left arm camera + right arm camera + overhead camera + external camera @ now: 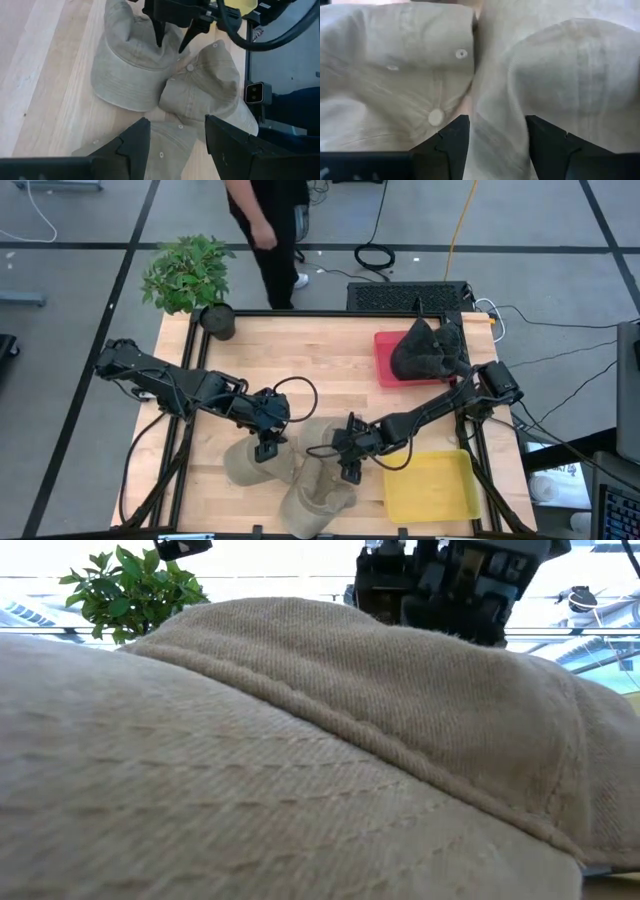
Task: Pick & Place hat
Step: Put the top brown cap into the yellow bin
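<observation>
Two tan hats fill the view, side by side and touching; the left hat [395, 70] has a round top button; the right hat [565, 80] bulges; two dark fingers [442, 145] stand apart, close above them.

So the hats [300, 470] are bunched together touching each other at the near edge of the table [330, 350], with my left gripper [266, 448] over their left side and my right gripper [350, 470] right down on them. Far right there's a tray [385, 345] with a dark bundle [430, 350] sitting in it, another tray [430, 485] is near right just beside the hats. A potted plant [190, 275] sits at the far left corner, and a person [270, 220] stands behind the table.
</observation>
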Robot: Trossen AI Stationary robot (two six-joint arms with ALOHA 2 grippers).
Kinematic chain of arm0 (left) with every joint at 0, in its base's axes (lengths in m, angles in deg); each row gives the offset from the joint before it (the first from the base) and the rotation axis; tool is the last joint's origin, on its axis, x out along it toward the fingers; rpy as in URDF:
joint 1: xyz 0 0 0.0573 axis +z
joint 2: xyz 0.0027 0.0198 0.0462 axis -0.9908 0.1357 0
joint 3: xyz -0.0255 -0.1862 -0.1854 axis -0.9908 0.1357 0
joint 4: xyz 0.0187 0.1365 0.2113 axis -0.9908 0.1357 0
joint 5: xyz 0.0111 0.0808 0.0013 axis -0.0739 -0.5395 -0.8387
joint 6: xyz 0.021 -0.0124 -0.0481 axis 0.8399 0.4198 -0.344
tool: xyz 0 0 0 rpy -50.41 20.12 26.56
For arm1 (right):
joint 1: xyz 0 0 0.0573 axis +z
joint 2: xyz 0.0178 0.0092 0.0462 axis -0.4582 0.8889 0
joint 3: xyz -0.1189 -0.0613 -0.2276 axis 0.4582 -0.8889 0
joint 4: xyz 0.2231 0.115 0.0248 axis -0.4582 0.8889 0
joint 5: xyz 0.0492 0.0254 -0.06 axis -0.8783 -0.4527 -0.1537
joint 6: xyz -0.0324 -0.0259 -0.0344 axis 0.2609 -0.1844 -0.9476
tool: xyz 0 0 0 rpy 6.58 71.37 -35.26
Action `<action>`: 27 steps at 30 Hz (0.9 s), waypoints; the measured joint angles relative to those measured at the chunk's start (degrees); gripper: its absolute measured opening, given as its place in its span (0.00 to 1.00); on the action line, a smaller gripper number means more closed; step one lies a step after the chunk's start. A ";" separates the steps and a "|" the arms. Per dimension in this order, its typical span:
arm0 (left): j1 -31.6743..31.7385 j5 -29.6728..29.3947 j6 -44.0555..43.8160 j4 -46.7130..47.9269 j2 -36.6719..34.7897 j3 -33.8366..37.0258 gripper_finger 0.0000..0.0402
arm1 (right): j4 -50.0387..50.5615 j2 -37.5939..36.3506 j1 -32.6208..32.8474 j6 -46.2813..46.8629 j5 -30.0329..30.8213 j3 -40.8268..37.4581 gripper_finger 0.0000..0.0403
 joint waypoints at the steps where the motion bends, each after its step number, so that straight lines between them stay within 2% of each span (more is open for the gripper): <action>1: 0.01 0.00 0.00 -0.01 0.00 0.00 0.47 | 0.40 -0.06 0.00 0.00 0.06 0.00 0.42; 7: 0.02 0.00 0.00 -0.01 0.00 0.00 0.47 | 0.94 -0.11 -0.04 -0.02 0.22 -0.02 0.35; 20: 0.02 0.02 0.42 0.14 0.00 0.00 0.47 | 0.90 -0.11 -0.68 0.88 1.46 -0.02 0.03; 27: 0.02 -0.06 0.37 1.92 0.00 0.00 0.47 | 1.72 -0.11 -0.66 1.06 1.59 -0.02 0.00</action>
